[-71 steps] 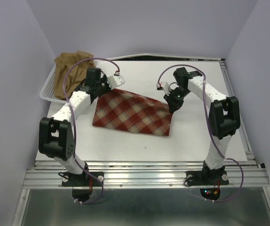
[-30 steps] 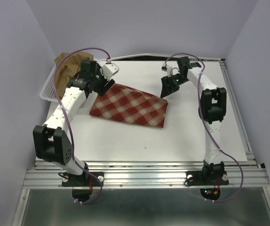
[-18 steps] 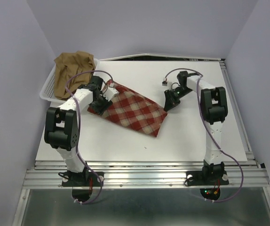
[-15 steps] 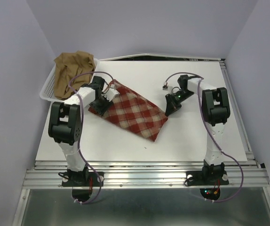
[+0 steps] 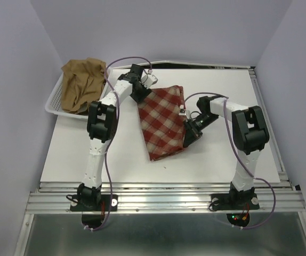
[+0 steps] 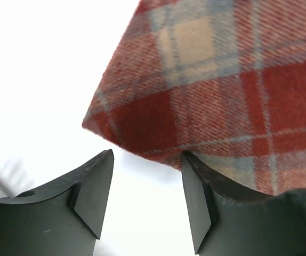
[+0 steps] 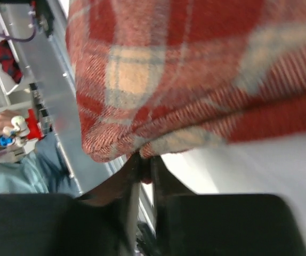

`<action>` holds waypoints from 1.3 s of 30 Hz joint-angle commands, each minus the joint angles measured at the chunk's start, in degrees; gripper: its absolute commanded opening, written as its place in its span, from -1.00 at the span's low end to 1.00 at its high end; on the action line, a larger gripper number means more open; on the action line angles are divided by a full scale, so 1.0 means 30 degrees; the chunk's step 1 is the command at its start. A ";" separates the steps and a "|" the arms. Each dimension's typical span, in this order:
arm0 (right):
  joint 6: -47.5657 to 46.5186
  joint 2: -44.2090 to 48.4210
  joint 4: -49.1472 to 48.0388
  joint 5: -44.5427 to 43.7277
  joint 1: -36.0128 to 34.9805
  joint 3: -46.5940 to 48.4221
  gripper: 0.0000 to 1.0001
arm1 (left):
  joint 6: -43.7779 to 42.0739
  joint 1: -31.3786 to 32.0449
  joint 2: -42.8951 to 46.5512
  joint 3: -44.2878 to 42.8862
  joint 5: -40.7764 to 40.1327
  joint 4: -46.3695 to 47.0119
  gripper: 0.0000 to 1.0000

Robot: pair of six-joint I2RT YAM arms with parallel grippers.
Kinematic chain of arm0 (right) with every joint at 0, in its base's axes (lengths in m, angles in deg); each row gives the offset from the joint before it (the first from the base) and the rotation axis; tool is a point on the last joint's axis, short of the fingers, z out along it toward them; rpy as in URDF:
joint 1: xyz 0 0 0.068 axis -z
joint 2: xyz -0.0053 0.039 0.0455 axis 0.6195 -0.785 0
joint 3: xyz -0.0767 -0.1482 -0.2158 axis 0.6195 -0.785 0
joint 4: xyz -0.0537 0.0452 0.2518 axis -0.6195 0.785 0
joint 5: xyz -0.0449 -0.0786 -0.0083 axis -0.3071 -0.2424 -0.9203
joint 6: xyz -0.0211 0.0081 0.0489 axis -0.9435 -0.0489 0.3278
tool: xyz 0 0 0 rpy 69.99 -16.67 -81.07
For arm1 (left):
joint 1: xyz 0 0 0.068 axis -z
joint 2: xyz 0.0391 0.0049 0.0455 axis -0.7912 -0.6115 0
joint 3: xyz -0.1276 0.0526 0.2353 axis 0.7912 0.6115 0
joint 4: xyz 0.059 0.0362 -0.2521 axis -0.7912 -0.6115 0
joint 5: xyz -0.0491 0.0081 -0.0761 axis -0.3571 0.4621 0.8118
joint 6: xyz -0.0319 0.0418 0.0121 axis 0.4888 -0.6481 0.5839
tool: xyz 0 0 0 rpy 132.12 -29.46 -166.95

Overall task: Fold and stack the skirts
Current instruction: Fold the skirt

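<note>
The red-and-cream plaid skirt [image 5: 162, 121] lies folded on the white table [image 5: 233, 160], its long side running from far to near. My left gripper [image 5: 140, 95] is at its far left corner. In the left wrist view that gripper [image 6: 146, 154] is open over bare table, the plaid corner [image 6: 206, 85] just past its fingertips and brushing the right finger [image 6: 195, 202]. My right gripper [image 5: 188, 138] is at the skirt's right edge. In the right wrist view it [image 7: 145, 160] is shut on a thin pinch of the plaid hem [image 7: 158, 128]. The tan-brown skirt [image 5: 82, 82] is bunched in the basket.
The white mesh basket [image 5: 54, 104] stands at the table's far left corner, holding the tan skirt. The table's metal rail [image 5: 163, 200] runs along the near edge by the arm bases. Purple walls close in on both sides.
The plaid skirt has swung round from lying crosswise to running far-to-near. My right gripper has shut on its edge and drawn nearer. My left gripper has moved to the far corner.
</note>
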 commanded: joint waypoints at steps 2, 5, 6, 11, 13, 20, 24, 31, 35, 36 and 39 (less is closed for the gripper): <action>-0.0481 0.2498 0.0410 0.1915 -0.1083 -0.1333 -0.34 | 0.0974 0.0329 0.0585 -0.1808 -0.0317 -0.0244 0.43; -0.1445 0.4022 0.1082 0.1566 -0.1083 -0.1715 0.18 | 0.1239 -0.0051 0.3306 0.1723 -0.0174 0.1450 0.61; -0.1391 0.4692 0.1287 0.1361 -0.1083 -0.1716 0.22 | 0.1298 -0.0139 0.5024 0.2522 -0.0085 0.2010 0.65; 0.0966 0.5052 0.1496 0.1240 0.0613 -0.0196 0.23 | 0.1267 -0.0169 0.9606 0.6333 0.1144 0.3419 0.79; 0.3199 0.4788 -0.0716 0.1037 0.1085 0.0510 0.20 | 0.2173 -0.0140 1.1306 0.7828 0.2431 0.3714 0.82; 1.4504 0.4469 -1.0679 -0.1479 0.1085 -0.1304 0.23 | 0.5396 -0.0257 1.5556 1.3510 0.5568 0.7460 0.87; 1.6535 0.2860 -1.1513 -0.2771 0.1085 -0.0808 0.21 | 0.6277 -0.0257 1.6554 1.4306 0.5484 0.8138 0.87; 1.8149 0.1247 -1.3535 -0.4207 0.1085 -0.0956 0.08 | 0.6894 -0.0257 1.7493 1.5215 0.5571 0.9076 0.87; 1.8356 0.0395 -1.3826 -0.4500 0.1085 -0.0573 0.05 | 0.6894 -0.0257 1.7376 1.5625 0.5278 0.9077 0.87; 1.8384 0.0276 -1.3915 -0.4646 0.1085 -0.0573 0.05 | 0.6865 -0.0257 1.7376 1.5771 0.5278 0.9077 0.87; 1.8414 -0.0162 -1.3974 -0.5057 0.1085 -0.0485 0.04 | 0.6952 -0.0257 1.7376 1.5860 0.5306 0.9135 0.87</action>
